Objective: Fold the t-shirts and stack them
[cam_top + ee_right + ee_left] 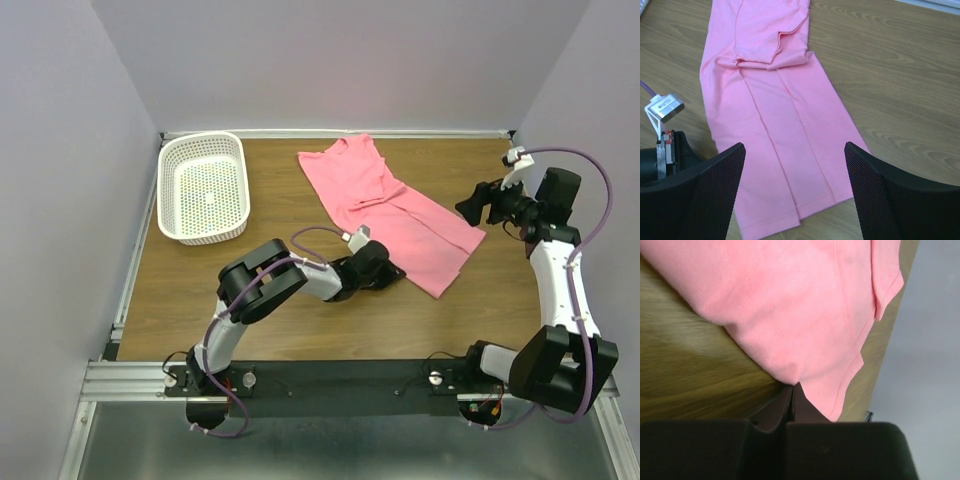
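My left pincer [792, 398] is clamped on the edge of the salmon-pink cloth t-shirt [790, 305]; my right pincer [794, 150] hangs wide open, empty.

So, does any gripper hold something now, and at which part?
The left gripper is shut on the t-shirt, pinching its folded side edge near the hem. The right gripper is open above the hem and holds nothing.

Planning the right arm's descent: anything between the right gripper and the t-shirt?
Nothing visible. The open right gripper hangs over the hem end of the t-shirt, only air between. The left gripper, shut on its near edge, sits off to one side.
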`<state>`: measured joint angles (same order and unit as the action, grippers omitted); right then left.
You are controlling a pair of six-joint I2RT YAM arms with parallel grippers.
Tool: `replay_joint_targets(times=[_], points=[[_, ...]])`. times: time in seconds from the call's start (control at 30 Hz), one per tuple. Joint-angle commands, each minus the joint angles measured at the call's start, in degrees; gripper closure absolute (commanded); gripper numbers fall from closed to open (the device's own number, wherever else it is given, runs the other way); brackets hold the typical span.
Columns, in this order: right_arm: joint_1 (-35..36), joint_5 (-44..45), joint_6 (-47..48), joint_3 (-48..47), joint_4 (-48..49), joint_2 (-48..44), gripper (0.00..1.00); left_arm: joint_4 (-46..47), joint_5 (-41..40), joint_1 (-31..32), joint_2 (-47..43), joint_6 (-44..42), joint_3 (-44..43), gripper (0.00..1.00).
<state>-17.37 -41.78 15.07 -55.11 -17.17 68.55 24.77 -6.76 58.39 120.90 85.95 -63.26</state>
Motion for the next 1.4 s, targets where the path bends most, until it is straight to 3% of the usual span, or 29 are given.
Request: replay_joint_targets(times=[0.0,0.07,0.3,0.57,0.7,0.77,0.8,0.83,0.9,0.93,1.0,1.1,1.13,1.3,1.37], points=[[-0.7,-2.1,0.8,1.1,-1.6,-2.7,0.13,3.8,2.7,-0.6,-3.5,-9.7,6.5,1.0],[-0.6,-2.3,1.5,1.4,-1.9,-3.4,0.13,5.8,4.6,0.0,-6.0,-11.9,10.1,1.0],[-0.7,-5.0,3.4,2.2,-3.6,-5.4,0.13,22.6,16.1,0.6,-22.9,-22.0,37.6,1.0],[-0.6,-12.7,9.1,0.0,-11.3,-3.3,0.13,7.2,21.4,0.3,-35.3,-30.0,40.3,0.98],[0.0,-16.7,19.8,-1.6,-20.0,-1.8,0.13,-2.2,21.4,-0.4,-39.0,-34.0,38.5,0.85],[1.5,-16.7,25.2,-1.7,-24.4,-0.5,0.11,-5.2,20.8,-0.4,-44.2,-35.1,38.9,0.7],[2.3,-15.7,25.7,-1.4,-24.5,0.3,0.11,-6.8,18.7,-0.4,-46.9,-35.8,39.3,0.49],[3.9,-13.4,26.1,-1.4,-24.3,0.9,0.11,-8.7,16.7,-0.4,-52.7,-36.6,39.2,0.41],[4.9,-12.1,26.1,-2.4,-24.1,3.2,0.11,-16.4,10.7,-1.2,-58.6,-37.4,37.8,0.31],[5.3,-12.0,25.5,-3.0,-23.6,5.9,0.11,-18.9,4.0,-2.2,-63.1,-37.3,37.3,0.19],[5.8,-12.6,23.2,-5.2,-22.8,9.0,0.11,-20.1,2.7,-11.2,-65.7,-38.9,36.9,0.15],[8.3,-11.0,14.5,-7.4,-15.3,15.6,0.11,-11.6,14.3,-27.3,-62.9,-42.8,36.6,0.17],[10.5,-8.0,12.0,-8.2,-11.1,17.8,0.12,-9.7,19.5,-30.2,-57.8,-43.9,35.2,0.17],[15.5,-2.5,-3.4,-16.2,-3.5,30.2,0.14,-5.9,23.5,-36.8,-38.0,-48.2,20.8,0.19],[16.0,-3.0,-5.8,-20.6,-2.9,35.0,0.15,-5.5,24.6,-38.9,-28.7,-48.0,13.4,0.26]])
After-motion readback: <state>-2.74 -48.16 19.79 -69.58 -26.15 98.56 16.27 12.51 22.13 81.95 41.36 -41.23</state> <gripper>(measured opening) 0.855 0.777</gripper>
